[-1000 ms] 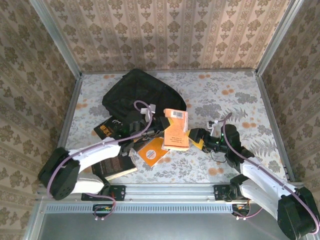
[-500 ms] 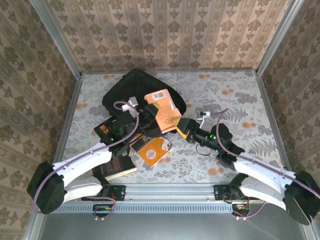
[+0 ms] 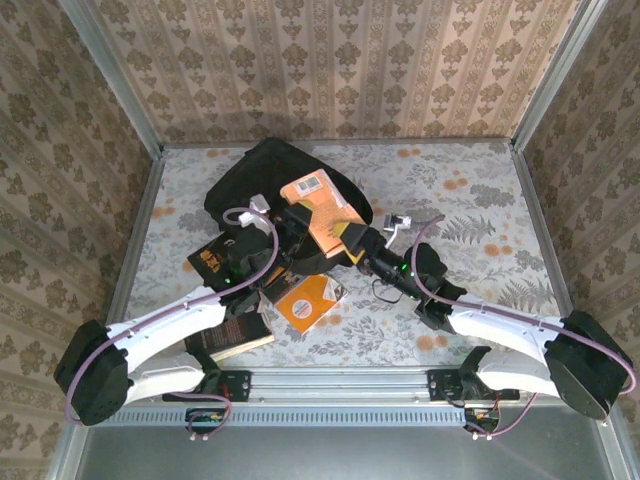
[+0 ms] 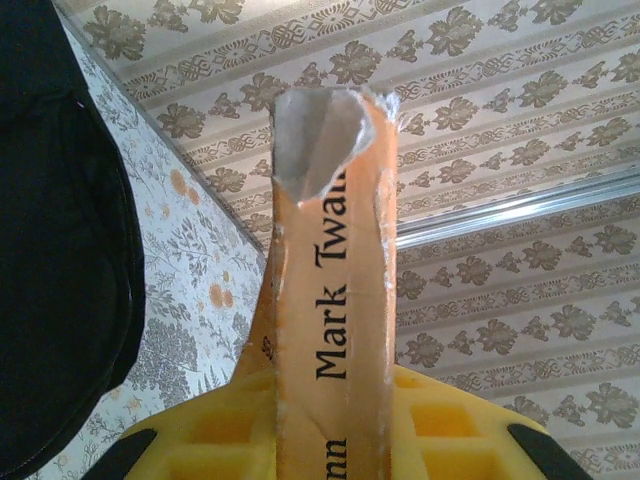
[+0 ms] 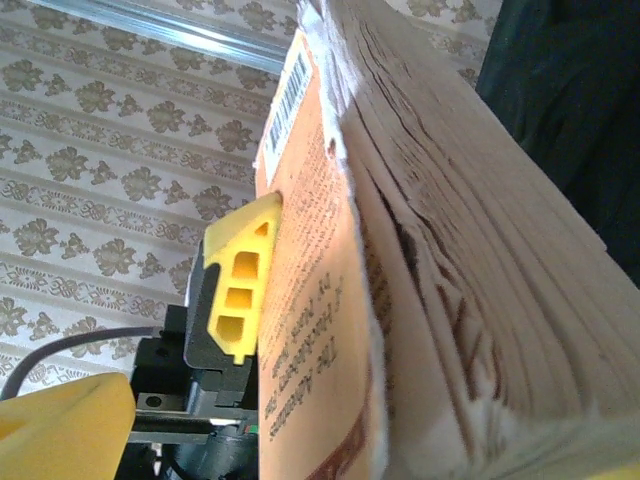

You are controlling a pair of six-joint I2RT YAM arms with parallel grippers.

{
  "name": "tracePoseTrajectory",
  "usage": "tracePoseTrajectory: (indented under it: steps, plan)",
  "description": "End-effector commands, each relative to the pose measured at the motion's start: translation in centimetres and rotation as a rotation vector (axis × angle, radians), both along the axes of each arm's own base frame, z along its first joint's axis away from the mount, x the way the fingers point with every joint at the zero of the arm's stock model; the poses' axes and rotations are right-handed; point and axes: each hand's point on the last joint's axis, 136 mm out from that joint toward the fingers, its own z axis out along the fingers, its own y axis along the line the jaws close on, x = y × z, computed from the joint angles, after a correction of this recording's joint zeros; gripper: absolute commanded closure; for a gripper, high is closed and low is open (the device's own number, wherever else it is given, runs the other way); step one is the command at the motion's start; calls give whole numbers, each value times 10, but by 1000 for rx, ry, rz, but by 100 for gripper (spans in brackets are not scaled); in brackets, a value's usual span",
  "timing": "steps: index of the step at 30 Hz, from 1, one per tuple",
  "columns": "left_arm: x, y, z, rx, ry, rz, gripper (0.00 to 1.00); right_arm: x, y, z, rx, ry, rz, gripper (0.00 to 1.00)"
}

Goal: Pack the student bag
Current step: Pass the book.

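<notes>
Left tool (image 3: pixel 293 238) clamps an orange Mark Twain paperback (image 3: pixel 322 212) across its spine, w/ the book tilted over the black student bag (image 3: pixel 262 178) at the counter's (image 3: pixel 480 200) back left. Right tool (image 3: pixel 355 243) gapes wide, straddling the pg edges.

A worn orange paperback (image 5: pixel 420 250) runs up the middle, a yellow finger (image 5: pixel 240 285) against its cover; black backpack (image 5: pixel 570 110) upper right.

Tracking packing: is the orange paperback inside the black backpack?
Out: left hand holds the orange paperback book over the black fabric backpack, cover exposed.
</notes>
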Motion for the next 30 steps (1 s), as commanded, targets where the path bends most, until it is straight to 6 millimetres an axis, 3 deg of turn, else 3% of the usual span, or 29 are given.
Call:
tracePoseTrajectory:
  steps: [1, 3, 7, 18, 23, 30]
  plan:
    - [-2, 11, 47, -68, -96, 37, 100, -2, -24, 3, 2, -22, -99, 0]
    - [-2, 13, 51, -65, -106, 43, 100, -3, -28, -3, 43, 10, -110, 0]
    - [-1, 17, 56, -67, -113, 58, 100, -7, -13, 3, 114, 28, -28, 0]
    - [-2, 18, 61, -85, -115, 56, 100, 2, 19, 42, 181, -76, 1, 1]
    - [-2, 18, 53, -80, -95, 60, 100, 9, 18, 53, 159, -126, -45, 17]
    - [-1, 20, 41, -75, -64, 73, 100, 16, 7, 47, 124, -121, -125, 45]
